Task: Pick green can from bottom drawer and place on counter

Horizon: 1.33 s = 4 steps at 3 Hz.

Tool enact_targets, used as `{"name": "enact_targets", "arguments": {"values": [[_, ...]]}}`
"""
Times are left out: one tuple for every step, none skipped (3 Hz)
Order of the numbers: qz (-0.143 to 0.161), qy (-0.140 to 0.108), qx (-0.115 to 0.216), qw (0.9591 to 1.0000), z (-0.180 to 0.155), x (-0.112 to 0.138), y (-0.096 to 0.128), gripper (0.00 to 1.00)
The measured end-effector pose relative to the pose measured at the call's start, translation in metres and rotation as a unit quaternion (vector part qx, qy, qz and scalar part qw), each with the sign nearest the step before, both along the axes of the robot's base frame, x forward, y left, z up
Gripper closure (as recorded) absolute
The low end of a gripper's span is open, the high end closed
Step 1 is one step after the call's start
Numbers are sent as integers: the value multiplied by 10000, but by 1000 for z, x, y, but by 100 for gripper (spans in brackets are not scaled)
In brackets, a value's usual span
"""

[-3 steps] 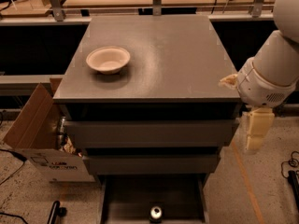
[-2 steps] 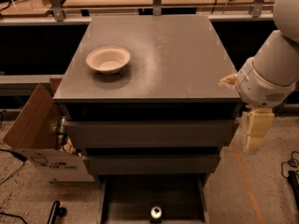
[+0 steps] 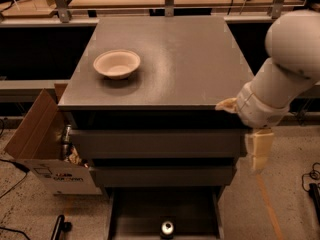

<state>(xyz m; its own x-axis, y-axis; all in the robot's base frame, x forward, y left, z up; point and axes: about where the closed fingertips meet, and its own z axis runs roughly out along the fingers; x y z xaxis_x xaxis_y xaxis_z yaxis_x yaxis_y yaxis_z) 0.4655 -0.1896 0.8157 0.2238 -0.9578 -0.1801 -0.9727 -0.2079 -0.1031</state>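
My gripper hangs off the front right corner of the cabinet, pointing down beside the right end of the top drawer. From this angle I cannot tell whether it is spread or closed, and I see nothing in it. The pale arm runs up and to the right from it, its wrist just beside the counter edge.

The green can stands upright in the bottom drawer, which is pulled open. The can is near the middle of the drawer, its silver top facing me. It is well apart from the gripper, low and to the left of it.

The middle drawer is shut, as is the top one. On the counter, a pale shallow bowl sits towards the left. An open cardboard box rests on the floor against the cabinet's left side.
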Motion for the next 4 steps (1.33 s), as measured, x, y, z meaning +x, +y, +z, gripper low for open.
{"name": "enact_targets", "arguments": {"values": [[250,8,-11,9997,-8,-2,4,0],[243,8,-11,9997,-8,-2,4,0],[909,-101,-179,9956,-30,-4,22,0],[1807,-577,-49,9818,-52,-18,51,0]]}}
